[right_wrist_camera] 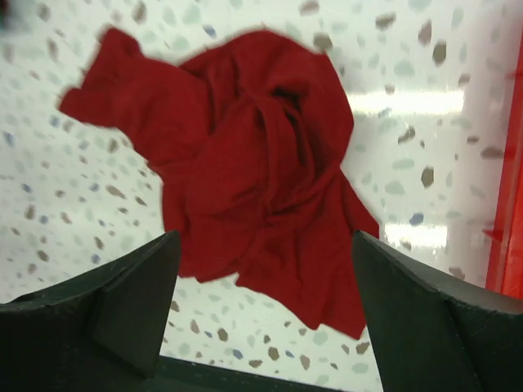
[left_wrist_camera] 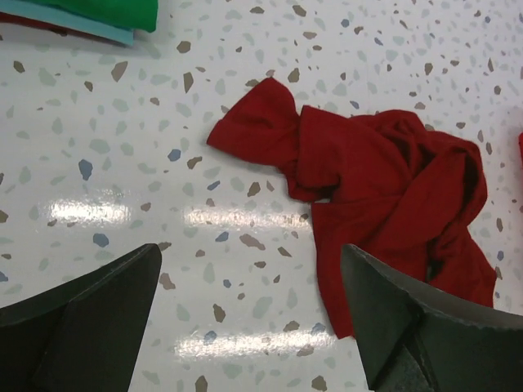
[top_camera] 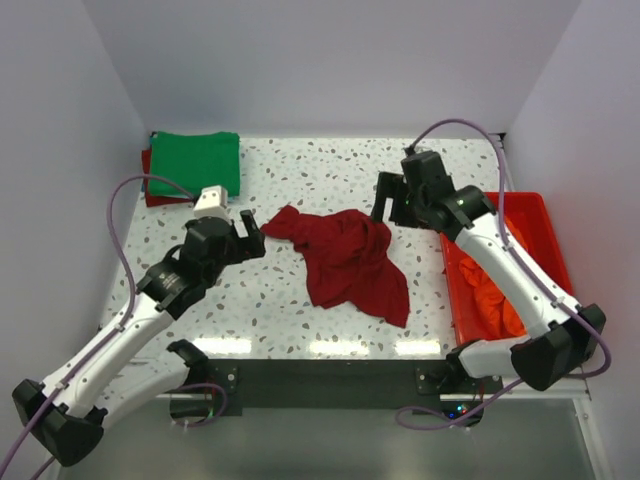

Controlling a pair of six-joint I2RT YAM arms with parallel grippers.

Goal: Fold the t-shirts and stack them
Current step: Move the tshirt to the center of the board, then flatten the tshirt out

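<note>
The dark red t-shirt (top_camera: pixel 350 265) lies crumpled on the table (top_camera: pixel 300 160) near the red tub (top_camera: pixel 530 200), while a folded green t-shirt (top_camera: pixel 197 160) rests well apart from the tub at the far corner, so I judge several folds done and this one not yet begun. The left gripper (top_camera: pixel 250 228), on the shirt's side away from the tub, and the right gripper (top_camera: pixel 385 205), on its tub side, hover with jaws spread and empty. Orange cloth (top_camera: pixel 495 300) in the tub is half hidden by the right arm, and the layers under the green t-shirt are hard to make out.
</note>
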